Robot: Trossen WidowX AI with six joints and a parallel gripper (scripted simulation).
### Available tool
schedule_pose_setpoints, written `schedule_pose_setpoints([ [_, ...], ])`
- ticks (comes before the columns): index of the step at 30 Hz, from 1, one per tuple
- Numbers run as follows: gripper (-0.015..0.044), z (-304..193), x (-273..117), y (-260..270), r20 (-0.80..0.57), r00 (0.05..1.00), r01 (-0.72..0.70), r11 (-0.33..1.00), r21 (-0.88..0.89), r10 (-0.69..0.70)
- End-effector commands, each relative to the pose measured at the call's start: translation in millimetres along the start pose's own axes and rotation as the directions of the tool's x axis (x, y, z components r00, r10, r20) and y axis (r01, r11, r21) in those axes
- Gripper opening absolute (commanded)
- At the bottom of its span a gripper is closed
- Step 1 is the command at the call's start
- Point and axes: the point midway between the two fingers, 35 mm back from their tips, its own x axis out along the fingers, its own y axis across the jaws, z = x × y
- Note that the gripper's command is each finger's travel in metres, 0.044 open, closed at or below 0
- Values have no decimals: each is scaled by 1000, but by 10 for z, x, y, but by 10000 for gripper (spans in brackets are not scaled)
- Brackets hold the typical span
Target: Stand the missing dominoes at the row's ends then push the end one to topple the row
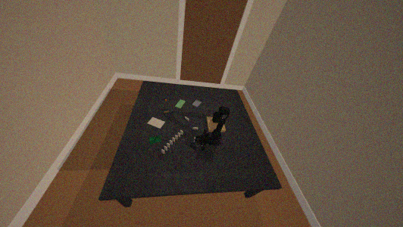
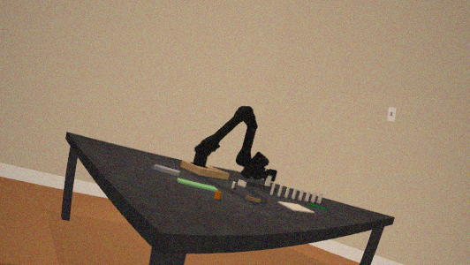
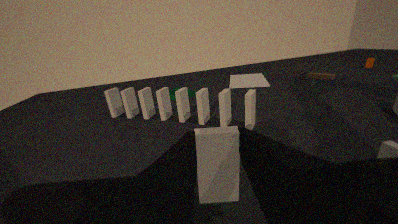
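Note:
A row of several white dominoes (image 1: 172,142) (image 2: 294,193) (image 3: 182,105) stands upright and evenly spaced. My gripper (image 1: 195,139) (image 2: 269,178) (image 3: 215,136) is shut on a white domino, which is upright between the fingers in the wrist view. It hangs beside the row, on the arm's side, near the row's arm-side end, and looks a little above the table in the exterior view. Two loose white pieces lie apart from the row: one piece (image 1: 195,128) (image 2: 242,183) and another (image 1: 186,119) (image 2: 233,185). The fingertips are dark and hard to make out.
A white pad (image 1: 156,122) (image 2: 296,207) (image 3: 249,80) and a dark green piece (image 1: 154,140) (image 2: 317,206) lie behind the row. A brown block (image 2: 253,199) (image 3: 322,76), an orange block (image 2: 217,195) (image 3: 370,63), a light green slab (image 1: 180,104) (image 2: 197,184) and a grey slab (image 1: 197,103) (image 2: 166,170) lie farther off.

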Motion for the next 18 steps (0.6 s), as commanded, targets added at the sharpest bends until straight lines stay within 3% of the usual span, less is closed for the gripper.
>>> schedule_pose_setpoints([
  [1, 107, -56, 8, -54, -1, 1000, -1, 1000, -15, 1],
  [18, 107, -152, 18, -191, 4, 1000, 2, 1000, -22, -2],
])
